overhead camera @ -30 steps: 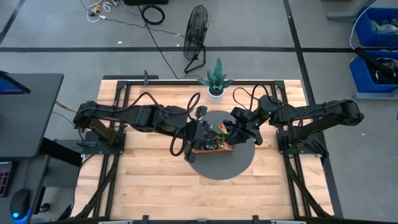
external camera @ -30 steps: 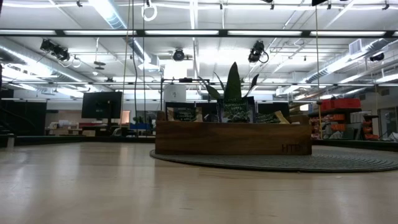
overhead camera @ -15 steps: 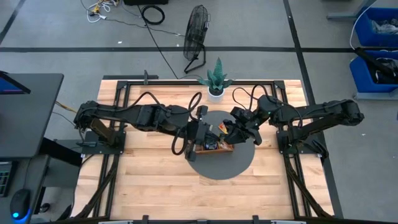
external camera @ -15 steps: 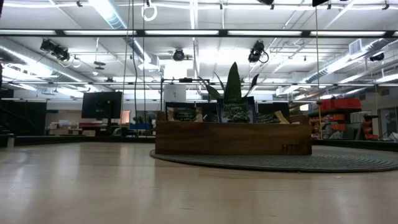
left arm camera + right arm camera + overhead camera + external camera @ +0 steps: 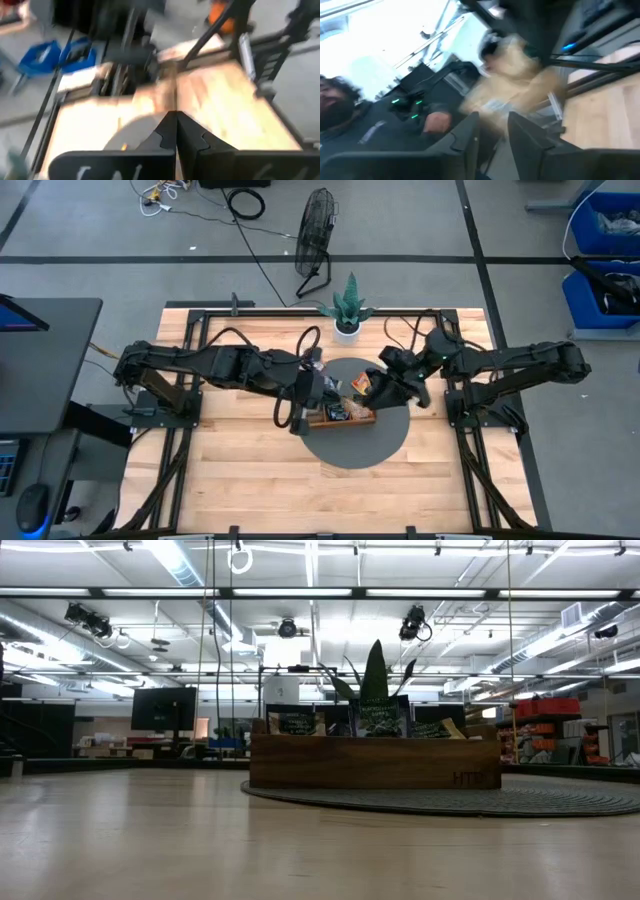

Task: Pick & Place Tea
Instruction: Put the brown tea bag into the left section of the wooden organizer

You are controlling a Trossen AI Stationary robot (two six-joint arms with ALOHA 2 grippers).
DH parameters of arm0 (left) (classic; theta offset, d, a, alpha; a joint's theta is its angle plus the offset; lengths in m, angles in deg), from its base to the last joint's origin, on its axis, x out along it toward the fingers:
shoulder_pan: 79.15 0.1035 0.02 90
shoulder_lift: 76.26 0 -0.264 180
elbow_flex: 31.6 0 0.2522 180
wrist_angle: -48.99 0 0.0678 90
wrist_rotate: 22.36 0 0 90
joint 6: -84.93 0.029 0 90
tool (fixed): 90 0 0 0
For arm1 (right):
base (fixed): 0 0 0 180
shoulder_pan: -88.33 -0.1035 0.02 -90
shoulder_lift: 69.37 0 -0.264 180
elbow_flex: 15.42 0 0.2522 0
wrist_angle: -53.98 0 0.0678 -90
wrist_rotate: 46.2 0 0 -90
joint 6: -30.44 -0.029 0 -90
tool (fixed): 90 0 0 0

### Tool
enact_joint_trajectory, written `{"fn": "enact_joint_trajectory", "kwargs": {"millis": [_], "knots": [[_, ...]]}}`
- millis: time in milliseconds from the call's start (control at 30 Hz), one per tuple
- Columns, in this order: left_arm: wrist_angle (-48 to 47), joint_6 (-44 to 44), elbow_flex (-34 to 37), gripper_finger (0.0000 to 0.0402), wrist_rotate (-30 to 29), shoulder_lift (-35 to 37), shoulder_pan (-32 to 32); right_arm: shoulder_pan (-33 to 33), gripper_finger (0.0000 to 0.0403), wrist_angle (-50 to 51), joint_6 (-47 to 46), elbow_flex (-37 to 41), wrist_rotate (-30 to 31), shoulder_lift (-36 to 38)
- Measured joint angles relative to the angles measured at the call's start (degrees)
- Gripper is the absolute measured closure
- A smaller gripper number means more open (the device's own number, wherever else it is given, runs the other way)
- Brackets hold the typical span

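The brown wooden tray sits on a round dark mat mid-table. In the low view the tray holds sachets standing upright: dark ones and a yellowish one. An orange sachet shows just past the tray's far edge. My left gripper hangs over the tray's left end, its fingers shut on a thin sachet. My right gripper hovers over the tray's right end beside the orange sachet, with a gap between its fingers. My right gripper's tips stand right next to the orange sachet in the high view, but I cannot tell whether they touch it; the blurred right wrist view shows nothing plainly between the fingers.
A small potted plant stands at the table's far edge behind the mat. A floor fan is beyond the table. A person shows in the room in the right wrist view. Bare wood lies toward the near edge.
My left gripper has drawn a little toward the table's left, off the tray's middle. My right gripper has pulled back toward the right and turned. More of the tray shows between them, and the orange sachet now lies in plain sight at the far side.
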Motion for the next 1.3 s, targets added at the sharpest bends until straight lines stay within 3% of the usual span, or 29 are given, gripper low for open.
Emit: {"fn": "enact_joint_trajectory", "kwargs": {"millis": [233, 467, 1000, 1300], "knots": [[-10.90, -6.89, 0.04, 0.0400, -5.09, 1.80, 0.21, -0.83, 0.0241, 4.25, 0.20, -0.04, 0.66, 4.25], [-20.47, -15.29, 0.02, 0.0400, -5.16, 1.11, 1.79, -4.93, 0.0236, 16.54, 6.12, -0.04, 10.59, 6.85], [-27.07, -21.32, 0.03, 0.0400, 5.24, -7.32, 9.09, -11.99, 0.0256, 35.04, 15.22, -0.04, 41.46, 6.57], [-29.76, -21.73, 0.04, 0.0400, 7.52, -15.04, 10.44, -12.47, 0.0264, 38.43, 14.92, -0.04, 43.39, 6.57]]}}
